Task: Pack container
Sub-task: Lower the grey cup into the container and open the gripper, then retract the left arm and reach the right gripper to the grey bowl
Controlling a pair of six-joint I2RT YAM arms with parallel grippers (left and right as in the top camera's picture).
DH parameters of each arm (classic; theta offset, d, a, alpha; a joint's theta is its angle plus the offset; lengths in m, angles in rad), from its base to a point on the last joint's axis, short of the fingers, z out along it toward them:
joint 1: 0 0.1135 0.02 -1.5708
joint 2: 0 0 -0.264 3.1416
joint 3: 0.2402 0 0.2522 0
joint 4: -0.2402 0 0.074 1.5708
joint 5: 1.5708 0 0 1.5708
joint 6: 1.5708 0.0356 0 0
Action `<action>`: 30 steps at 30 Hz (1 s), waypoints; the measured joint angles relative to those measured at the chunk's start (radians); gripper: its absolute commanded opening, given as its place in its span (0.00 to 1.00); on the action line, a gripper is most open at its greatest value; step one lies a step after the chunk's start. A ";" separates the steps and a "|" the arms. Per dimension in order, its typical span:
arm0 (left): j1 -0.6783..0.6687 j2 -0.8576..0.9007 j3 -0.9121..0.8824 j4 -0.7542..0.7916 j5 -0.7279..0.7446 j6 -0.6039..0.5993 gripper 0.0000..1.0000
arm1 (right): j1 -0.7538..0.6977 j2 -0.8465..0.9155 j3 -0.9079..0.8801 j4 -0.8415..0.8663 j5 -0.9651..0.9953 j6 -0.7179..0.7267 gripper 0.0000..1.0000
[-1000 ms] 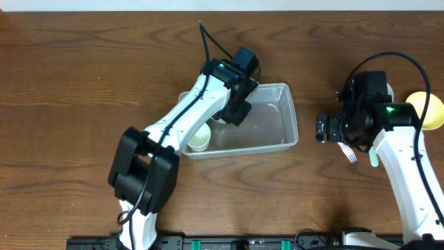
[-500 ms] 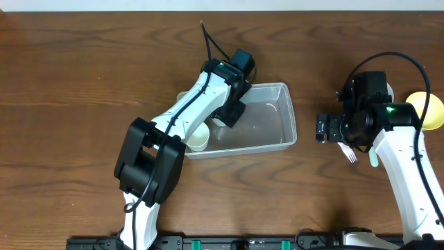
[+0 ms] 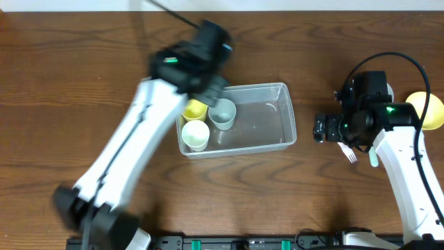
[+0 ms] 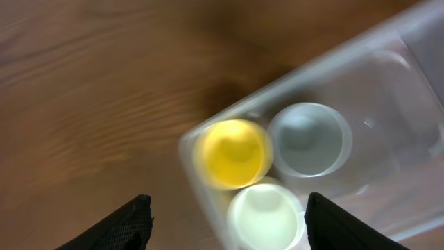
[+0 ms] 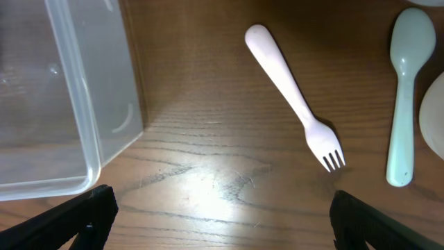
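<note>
Two claws: I see both through their wrist cameras, and both stand with the jaws apart.
Left claw (image 4: 232,223): the fingers are spread wide, with one dark tip at each lower corner of my wrist view. Nothing is between them and nothing is touched.
Right claw (image 5: 222,217): the jaws are spread wide, with the tips at the two lower corners. It holds nothing and touches nothing.
Container (image 3: 263,125): the clear tub lies flat near the middle of the table, its long side running across my overhead view.
Container against left claw: the tub's left end sits below the claw and apart from it. In the wrist view that corner falls between the two fingers.
Container against right claw: the tub is off to the claw's left. Only one rounded corner shows, at the lower left of the right wrist view.
Contents: three cups stand upright, bunched at the tub's left end. They are a yellow cup (image 3: 194,109), a cream cup (image 3: 195,134) and a pale grey cup (image 3: 222,112).
Left arm (image 3: 132,153): it is blurred in the overhead view and reaches from the near edge up to the tub's far left corner.
Ahead of the right claw: a white fork (image 5: 295,97) lies on the wood with its tines toward the claw. A pale green spoon (image 5: 406,90) lies to its right, apart from it.
Surface: the table (image 3: 69,83) is dark brown wood grain, and a yellow bowl (image 3: 429,110) sits at its right edge.
Room: a pale strip (image 3: 312,5) shows beyond the far edge and a dark rail (image 3: 243,243) runs along the near edge. I cannot tell more than that.
</note>
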 measured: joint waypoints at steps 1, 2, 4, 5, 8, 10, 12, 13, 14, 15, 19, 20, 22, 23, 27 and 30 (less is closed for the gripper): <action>0.037 -0.031 0.002 -0.011 -0.004 -0.019 0.72 | 0.000 0.001 0.009 0.000 0.001 0.000 0.99; 0.071 -0.055 0.002 -0.021 -0.006 -0.038 0.72 | 0.000 0.004 0.026 -0.003 0.004 0.000 0.99; 0.151 -0.098 0.002 -0.048 -0.006 -0.078 0.72 | 0.000 0.009 0.083 -0.004 0.026 0.002 0.99; 0.192 -0.115 0.002 -0.059 0.002 -0.096 0.72 | 0.000 0.011 0.125 -0.003 0.046 0.003 0.99; 0.306 -0.155 0.002 -0.080 0.063 -0.130 0.72 | -0.005 0.023 0.276 0.009 0.120 0.004 0.99; 0.368 -0.173 -0.001 -0.087 0.108 -0.149 0.72 | -0.020 0.045 0.373 0.012 0.151 0.002 0.99; 0.420 -0.187 -0.015 -0.090 0.148 -0.171 0.72 | -0.050 0.097 0.474 0.008 0.168 -0.007 0.99; 0.441 -0.191 -0.027 -0.090 0.162 -0.180 0.72 | -0.064 0.127 0.507 0.004 0.174 -0.013 0.99; 0.455 -0.192 -0.039 -0.090 0.171 -0.189 0.72 | -0.074 0.154 0.529 -0.002 0.178 -0.018 0.99; 0.469 -0.193 -0.055 -0.089 0.180 -0.198 0.72 | -0.090 0.201 0.552 -0.005 0.181 -0.029 0.99; 0.503 -0.192 -0.144 -0.065 0.202 -0.216 0.72 | -0.127 0.380 0.567 -0.006 0.190 -0.060 0.99; 0.507 -0.192 -0.168 -0.056 0.207 -0.219 0.72 | -0.134 0.439 0.567 -0.006 0.192 -0.067 0.99; 0.510 -0.192 -0.212 -0.032 0.211 -0.223 0.72 | -0.144 0.505 0.566 -0.006 0.194 -0.071 0.99; 0.510 -0.192 -0.236 -0.019 0.214 -0.224 0.72 | -0.147 0.547 0.566 -0.007 0.196 -0.075 0.99; 0.510 -0.191 -0.310 0.019 0.215 -0.224 0.72 | -0.153 0.653 0.565 -0.005 0.200 -0.083 0.99; 0.510 -0.191 -0.346 0.028 0.215 -0.224 0.72 | -0.156 0.702 0.565 0.013 0.200 -0.086 0.97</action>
